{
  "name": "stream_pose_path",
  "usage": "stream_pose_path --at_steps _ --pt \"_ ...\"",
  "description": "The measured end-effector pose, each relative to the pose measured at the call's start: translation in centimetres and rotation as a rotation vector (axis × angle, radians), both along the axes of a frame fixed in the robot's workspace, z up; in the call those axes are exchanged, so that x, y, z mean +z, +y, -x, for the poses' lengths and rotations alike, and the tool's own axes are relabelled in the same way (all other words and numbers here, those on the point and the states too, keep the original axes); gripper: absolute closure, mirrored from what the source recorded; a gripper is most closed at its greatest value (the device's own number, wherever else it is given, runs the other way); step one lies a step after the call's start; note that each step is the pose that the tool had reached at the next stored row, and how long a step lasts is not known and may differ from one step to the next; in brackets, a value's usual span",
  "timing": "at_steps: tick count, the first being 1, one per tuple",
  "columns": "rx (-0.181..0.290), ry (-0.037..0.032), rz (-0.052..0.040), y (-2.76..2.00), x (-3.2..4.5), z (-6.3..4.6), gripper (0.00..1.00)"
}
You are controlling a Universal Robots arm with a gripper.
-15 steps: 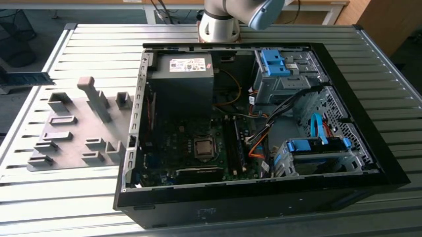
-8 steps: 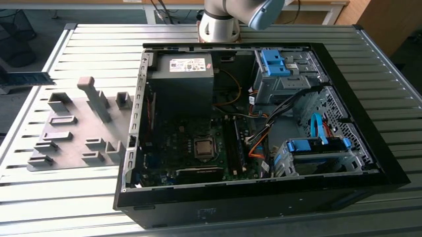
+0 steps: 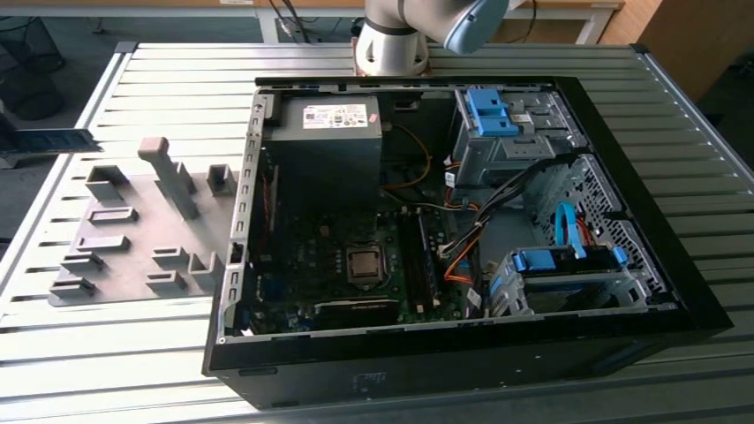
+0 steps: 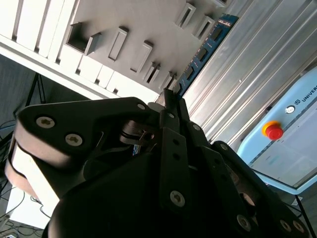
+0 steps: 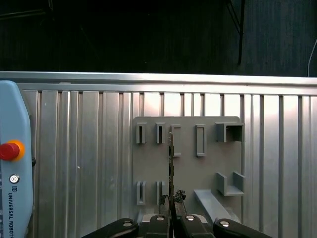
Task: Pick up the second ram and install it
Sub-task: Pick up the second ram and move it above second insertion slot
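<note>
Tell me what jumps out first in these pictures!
The big open computer sits on the metal table in the middle of the exterior view, with bright blue brackets inside. In both wrist views, the robot's black hand pinches a thin blue-green memory stick over a grey plate of slots. A red button sits on the pale blue control pad lying nearby.
</note>
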State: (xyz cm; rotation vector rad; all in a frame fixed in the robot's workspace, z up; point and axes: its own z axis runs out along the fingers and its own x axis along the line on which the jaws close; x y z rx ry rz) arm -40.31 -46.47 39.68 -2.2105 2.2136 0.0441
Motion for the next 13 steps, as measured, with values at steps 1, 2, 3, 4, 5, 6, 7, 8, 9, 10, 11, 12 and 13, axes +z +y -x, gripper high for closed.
stream_pose_path --at_steps 1,2,3,4,5,6,7,8,9,10,11,12,13 --pt "0.0 0.0001 0.0001 0.0 0.0 -0.04 0.86" --pt "0.0 0.0001 0.0 0.0 0.0 -0.08 0.86" --pt "0.0 0.0 0.0001 0.0 0.0 -0.11 0.86" --pt "0.0 0.0001 0.0 0.0 0.0 -0.14 0.86" --pt "0.0 0.0001 0.0001 0.0 0.0 -0.18 0.86" --pt "0.0 0.0001 0.0001 0.0 0.01 -0.21 0.86" --pt "0.0 0.0001 0.0001 0.0 0.01 -0.25 0.86" --pt "0.0 0.0 0.0 0.0 0.0 -0.29 0.86" --pt "0.0 0.0001 0.0001 0.0 0.01 -0.33 0.86" --pt "0.0 0.0001 0.0001 0.0 0.01 -0.37 0.86" --pt "0.0 0.0001 0.0 0.0 0.0 -0.41 0.86" --pt "0.0 0.0 0.0 0.0 0.0 -0.45 0.86" --pt "0.0 0.0002 0.0001 0.0 0.01 -0.49 0.86"
